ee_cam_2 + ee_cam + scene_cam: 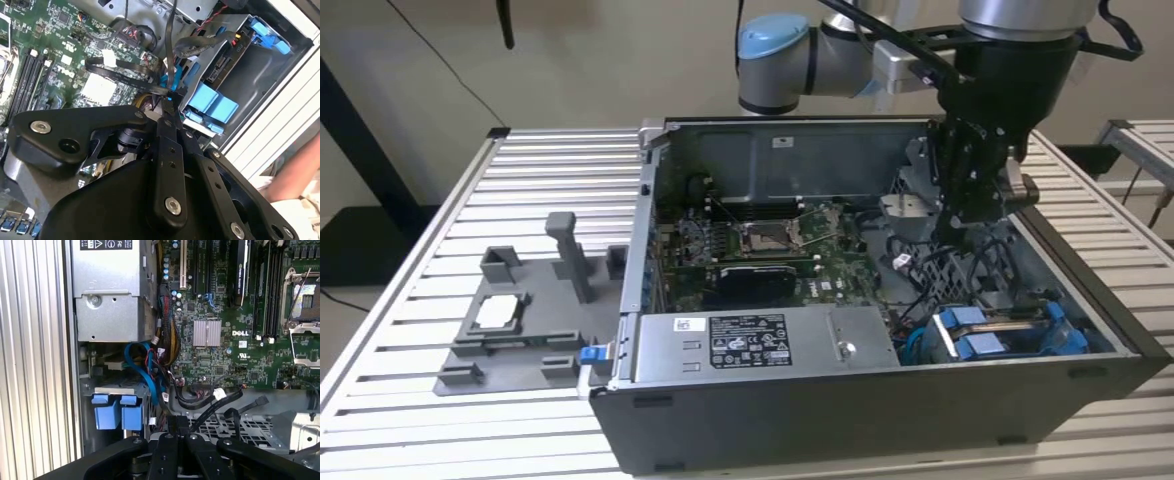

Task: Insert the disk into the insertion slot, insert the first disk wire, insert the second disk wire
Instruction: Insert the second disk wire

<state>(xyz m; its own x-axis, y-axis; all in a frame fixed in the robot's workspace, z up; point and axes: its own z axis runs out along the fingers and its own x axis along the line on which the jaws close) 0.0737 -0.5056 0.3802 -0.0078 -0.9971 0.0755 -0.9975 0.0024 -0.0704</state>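
The gripper holds a thin black wire tight (near the insertion slot); it should push straight and slow.

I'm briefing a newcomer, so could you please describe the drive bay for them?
Start at the open computer case on the slatted table. Along its wall nearest the exterior camera lies the grey power-supply box; the drive bay sits beside it, in the corner toward the exterior view's right. Nothing else inside the case has its large bright blue plastic tabs.

Disk apparently in insertion slot, beside power-supply box
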